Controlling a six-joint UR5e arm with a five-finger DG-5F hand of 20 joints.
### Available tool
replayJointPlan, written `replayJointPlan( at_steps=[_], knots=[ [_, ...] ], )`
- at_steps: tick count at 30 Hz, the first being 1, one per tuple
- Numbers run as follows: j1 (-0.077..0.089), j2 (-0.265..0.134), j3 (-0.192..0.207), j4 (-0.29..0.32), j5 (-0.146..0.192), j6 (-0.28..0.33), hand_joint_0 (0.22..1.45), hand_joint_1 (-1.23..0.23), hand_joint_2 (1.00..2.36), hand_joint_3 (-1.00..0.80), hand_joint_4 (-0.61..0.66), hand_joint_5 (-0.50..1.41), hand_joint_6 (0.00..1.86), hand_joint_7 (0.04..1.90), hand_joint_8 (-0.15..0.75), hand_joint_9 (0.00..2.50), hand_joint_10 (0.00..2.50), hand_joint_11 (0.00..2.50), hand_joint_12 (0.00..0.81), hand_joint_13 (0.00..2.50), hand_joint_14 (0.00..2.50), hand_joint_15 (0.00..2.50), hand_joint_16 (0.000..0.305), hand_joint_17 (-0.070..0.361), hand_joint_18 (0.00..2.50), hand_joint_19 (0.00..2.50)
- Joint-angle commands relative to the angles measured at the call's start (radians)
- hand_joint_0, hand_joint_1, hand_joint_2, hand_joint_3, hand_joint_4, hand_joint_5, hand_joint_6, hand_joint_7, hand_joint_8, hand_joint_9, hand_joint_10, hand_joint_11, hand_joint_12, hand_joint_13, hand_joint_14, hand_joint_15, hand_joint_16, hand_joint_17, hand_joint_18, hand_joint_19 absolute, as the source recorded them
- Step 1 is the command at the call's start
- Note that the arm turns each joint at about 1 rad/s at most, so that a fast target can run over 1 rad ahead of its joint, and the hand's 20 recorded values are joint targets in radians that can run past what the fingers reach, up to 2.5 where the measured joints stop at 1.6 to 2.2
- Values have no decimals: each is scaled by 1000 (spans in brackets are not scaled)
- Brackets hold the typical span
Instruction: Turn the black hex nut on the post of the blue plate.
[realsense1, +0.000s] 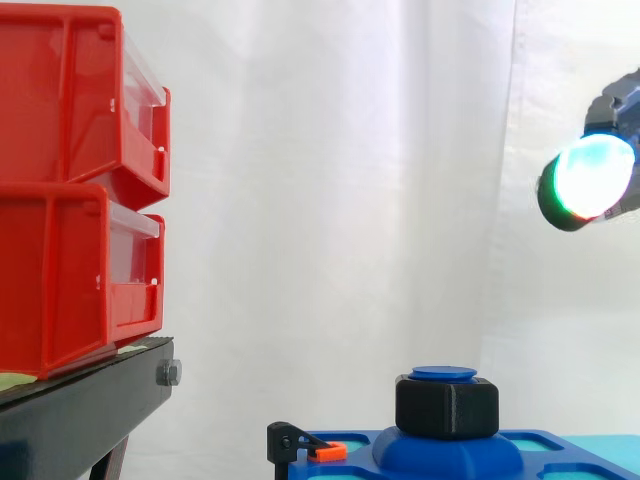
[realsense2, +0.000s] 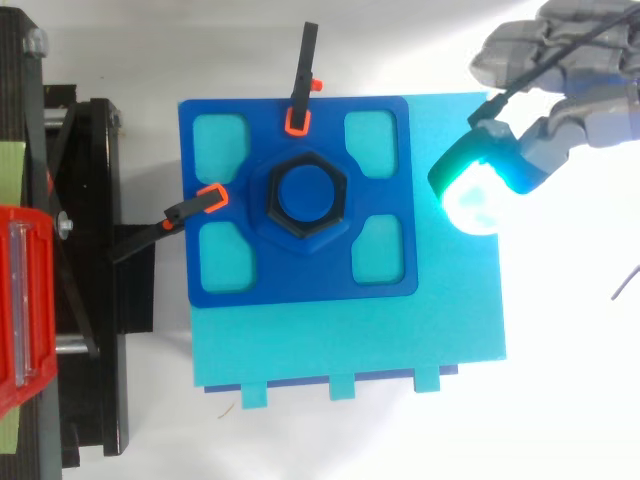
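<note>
Leftmost, two red bins (realsense1: 70, 190) stacked one upon the other on a black stand (realsense1: 80, 410), clear front panels facing right. Behind everything, a white curtain (realsense1: 350, 150).

Further right, a blue plate (realsense2: 380, 285) lying flat on a turquoise base (realsense2: 450, 330), with four rounded cut-outs showing the turquoise beneath. Pinned by two black clamps with orange tips: one (realsense2: 300, 85) on the plate's upper edge in the top view, the other (realsense2: 190, 210) on its left edge.

At the middle of the plate, on a raised blue dome, the black hex nut (realsense1: 446, 407) seated round the post (realsense2: 306, 193). Flat round top of the post standing just proud of the nut in the side view. Nothing touching the nut.

Rightmost, the hand (realsense2: 570, 90), high in the side view and well apart from the nut. From above, one glowing cyan-green pad (realsense2: 478, 190) hanging over the turquoise base just beyond the plate's right edge. Fingers loosely stretched out, not curled round anything, nothing in their hold.
</note>
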Motion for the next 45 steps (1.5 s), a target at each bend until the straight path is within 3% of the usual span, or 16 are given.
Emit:
replayJointPlan(
  at_steps=[1,15,21,29,45],
  knots=[
    [0,0,0,8,-1,-1,414,-434,1000,-500,61,-249,501,596,137,0,0,0,323,0,0,46,50,113,0,153],
    [0,0,0,14,-1,-3,396,-452,1000,-500,51,-241,501,597,109,0,0,0,308,0,0,41,48,107,0,144],
    [0,0,0,14,-1,-3,395,-457,1000,-500,-41,-250,501,595,83,0,0,0,284,0,0,47,42,95,0,128],
    [0,0,0,14,-1,-3,396,-434,1000,-500,-63,-263,501,611,79,0,0,0,280,0,1,53,42,94,0,119],
    [0,0,0,14,-1,-3,413,-445,1000,-500,-50,-264,501,640,67,0,0,0,271,0,0,37,42,94,0,108]
  ],
)
